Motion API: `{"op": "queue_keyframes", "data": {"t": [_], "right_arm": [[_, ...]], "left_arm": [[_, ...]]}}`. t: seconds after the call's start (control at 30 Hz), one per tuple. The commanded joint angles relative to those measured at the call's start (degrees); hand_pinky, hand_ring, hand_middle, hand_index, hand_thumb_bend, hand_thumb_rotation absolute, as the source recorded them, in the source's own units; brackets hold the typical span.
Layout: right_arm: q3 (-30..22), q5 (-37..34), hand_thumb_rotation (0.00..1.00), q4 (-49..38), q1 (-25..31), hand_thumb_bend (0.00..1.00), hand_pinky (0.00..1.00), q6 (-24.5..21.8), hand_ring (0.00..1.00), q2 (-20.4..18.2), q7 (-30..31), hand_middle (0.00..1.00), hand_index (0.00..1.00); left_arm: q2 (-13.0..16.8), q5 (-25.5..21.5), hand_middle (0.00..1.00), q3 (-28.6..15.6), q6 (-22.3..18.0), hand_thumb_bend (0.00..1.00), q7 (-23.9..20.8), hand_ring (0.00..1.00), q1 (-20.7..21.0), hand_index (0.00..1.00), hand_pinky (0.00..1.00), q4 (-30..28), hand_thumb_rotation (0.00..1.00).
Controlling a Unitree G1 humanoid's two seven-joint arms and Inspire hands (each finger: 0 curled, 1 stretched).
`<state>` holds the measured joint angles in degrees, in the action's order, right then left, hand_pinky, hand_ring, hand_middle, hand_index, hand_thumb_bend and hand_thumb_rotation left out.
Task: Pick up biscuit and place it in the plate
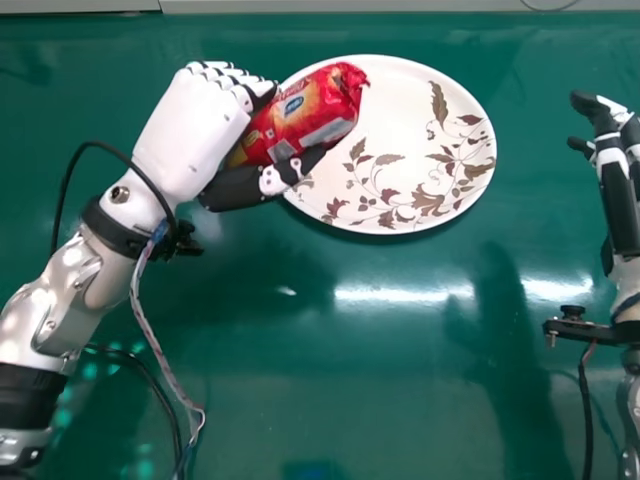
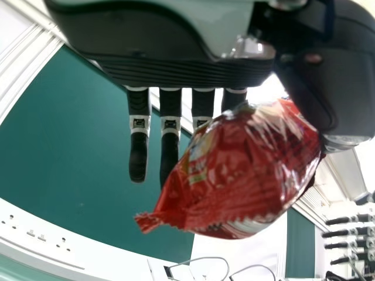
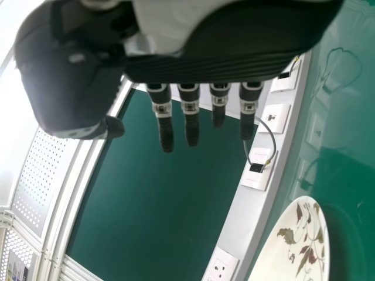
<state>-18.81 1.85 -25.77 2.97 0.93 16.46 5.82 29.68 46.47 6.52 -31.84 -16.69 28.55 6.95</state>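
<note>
Across the whole frame of the head view spreads a glossy green table [image 1: 350, 400], with streaks of light reflected right of centre. From the lower left, a white and black robot arm [image 1: 65, 290] slants up towards the top centre. Near the upper centre lies a round cream plate [image 1: 390, 85] patterned with brown leaves and stems. At the arm's end, in the upper left, the left hand [image 1: 195, 130] pinches a biscuit packet between its fingers and thumb. At the right edge, well apart from the plate, the right hand [image 1: 618, 175] has its fingers extended, with gaps between them. The red biscuit packet [image 1: 310, 115], shiny and crinkled, is tilted and overlaps the plate's upper left part; it is held above the plate without touching it.
</note>
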Motion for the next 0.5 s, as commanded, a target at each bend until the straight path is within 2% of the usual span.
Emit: {"op": "queue_keyframes", "data": {"t": [0.0, 0.2, 0.47], "right_arm": [[0.1, -0.2, 0.33, 0.5, 0.0, 0.47, 0.89, 0.2, 0.91, 0.5, 0.1, 0.92, 0.87], [0.1, 0.1, 0.35, 2.0, -0.9, 0.48, 0.88, 1.5, 0.90, 1.0, 0.2, 0.90, 0.85], [0.4, 1.1, 0.38, 3.3, -2.1, 0.50, 0.86, 1.5, 0.88, 1.6, 0.0, 0.89, 0.84]], "left_arm": [[-1.6, -1.1, 0.46, 1.1, 2.2, 0.47, 1.4, 0.43, 3.0, 0.49, 0.45, 0.7, 0.00], [-6.1, -0.8, 0.45, 3.9, 8.2, 0.47, 4.5, 0.43, 9.2, 0.47, 0.46, 3.9, 0.00], [-9.3, -0.6, 0.47, 8.7, 10.4, 0.47, 5.4, 0.42, 19.9, 0.48, 0.44, 17.7, 0.00]]}}
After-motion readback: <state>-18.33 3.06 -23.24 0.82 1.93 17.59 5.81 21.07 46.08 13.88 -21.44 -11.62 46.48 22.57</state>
